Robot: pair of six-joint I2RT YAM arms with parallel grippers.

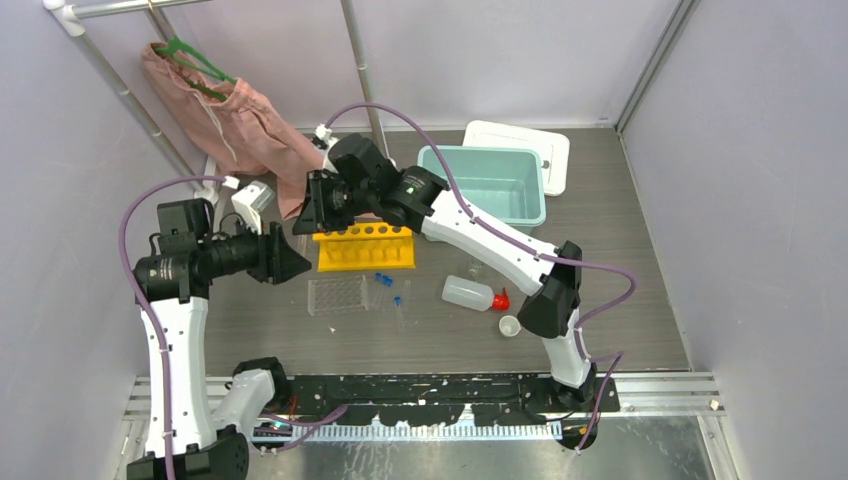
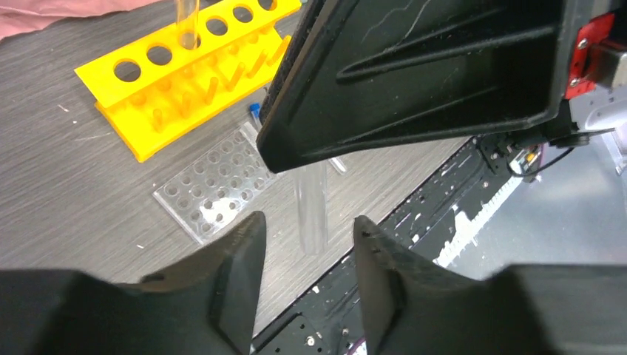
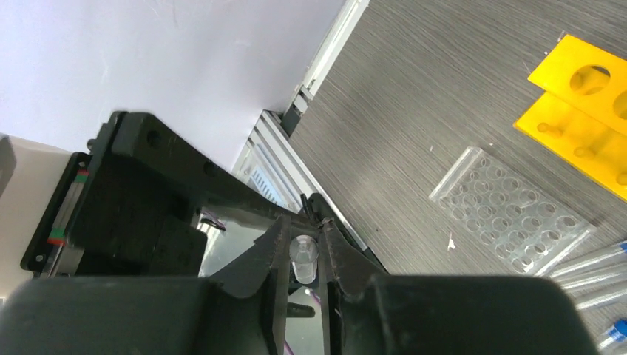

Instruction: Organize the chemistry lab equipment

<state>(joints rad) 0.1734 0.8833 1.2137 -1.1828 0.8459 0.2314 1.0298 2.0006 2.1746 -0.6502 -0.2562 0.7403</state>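
Far left of the yellow tube rack (image 1: pixel 365 247) and behind it: pink garment (image 1: pixel 245 125) on a green hanger (image 1: pixel 195 60). Just left of the rack, above the table: left gripper (image 2: pixel 307 220), fingers (image 2: pixel 236 251) spread apart, the end of the right gripper's tube between them. At the rack's left end, slightly above: right gripper (image 3: pixel 303 226), pinching a clear tube (image 3: pixel 304 255) seen end-on between the pads. Just in front of the rack's left half: clear well tray (image 1: pixel 337 294), flat on the table. In front of the rack's right half: blue-capped tubes (image 1: pixel 383 281), lying loose. Right of the rack and nearer: white squeeze bottle (image 1: pixel 468 292) on its side, red nozzle pointing away from the rack. Farther right of the rack, nearer again: tiny white cup (image 1: pixel 509 326), upright. Behind and right of the rack: teal bin (image 1: pixel 480 150). Farther still from the rack that way: white lid (image 1: pixel 515 133).
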